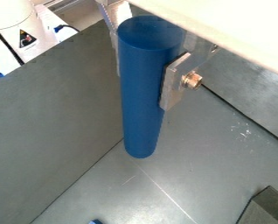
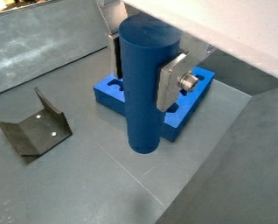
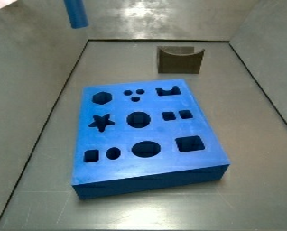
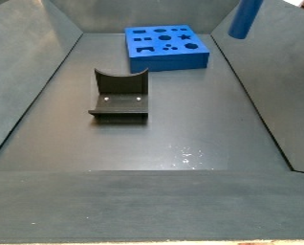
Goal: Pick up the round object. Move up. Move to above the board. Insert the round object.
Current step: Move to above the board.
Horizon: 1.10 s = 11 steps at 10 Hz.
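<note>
The round object (image 2: 142, 87) stands upright, pinched between the silver fingers (image 2: 172, 80) of the gripper (image 2: 144, 63) and lifted clear of the grey floor (image 2: 94, 188). The board (image 2: 186, 115) lies flat behind it, with the fixture (image 2: 34, 127) well apart from the board.

Wrist cams close on tool (image 2: 144, 68); side cams seemingly opposed.

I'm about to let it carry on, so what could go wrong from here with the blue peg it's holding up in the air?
1. The gripper clamps the round object near its top, so the long free end may tilt and miss its hole.
2. The board has several round holes; it may pick the wrong one.
3. The fixture stands on the floor near the board; a low path could hit it.
</note>
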Motion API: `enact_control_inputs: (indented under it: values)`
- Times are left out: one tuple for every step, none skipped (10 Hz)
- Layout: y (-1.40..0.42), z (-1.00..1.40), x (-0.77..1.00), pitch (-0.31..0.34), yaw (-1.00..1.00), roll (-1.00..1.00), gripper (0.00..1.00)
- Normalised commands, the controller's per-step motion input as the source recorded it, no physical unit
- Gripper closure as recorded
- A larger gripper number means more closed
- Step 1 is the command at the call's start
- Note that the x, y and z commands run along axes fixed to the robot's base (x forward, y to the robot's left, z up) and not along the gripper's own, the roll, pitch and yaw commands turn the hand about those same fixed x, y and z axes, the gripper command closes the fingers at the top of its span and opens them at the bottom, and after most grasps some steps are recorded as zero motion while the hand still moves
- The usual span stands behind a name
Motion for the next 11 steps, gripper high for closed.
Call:
enact_control_inputs:
  values:
    - [-0.01,0.02,-0.79,0.066,0.02,-0.01,1.0]
    - [-0.01,0.02,-0.79,0.066,0.02,-0.01,1.0]
    - [-0.01,0.02,-0.79,0.066,0.02,-0.01,1.0]
    - [-1.0,0.28,0.76,0.688,-0.13,0.42,1.0]
    - [-1.0,0.28,0.76,0.692,-0.11,0.41,1.0]
    - [-1.0,0.27,0.82,0.643,-0.04,0.34,1.0]
    - [-1.0,0.28,0.85,0.454,-0.01,0.16,1.0]
    - [-1.0,0.28,0.84,0.361,-0.01,0.14,1.0]
    - [-1.0,0.29,0.83,0.202,0.01,0.12,1.0]
    - [-1.0,0.29,0.84,0.128,0.01,0.09,1.0]
    - [-1.0,0.29,0.86,0.128,0.01,0.1,1.0]
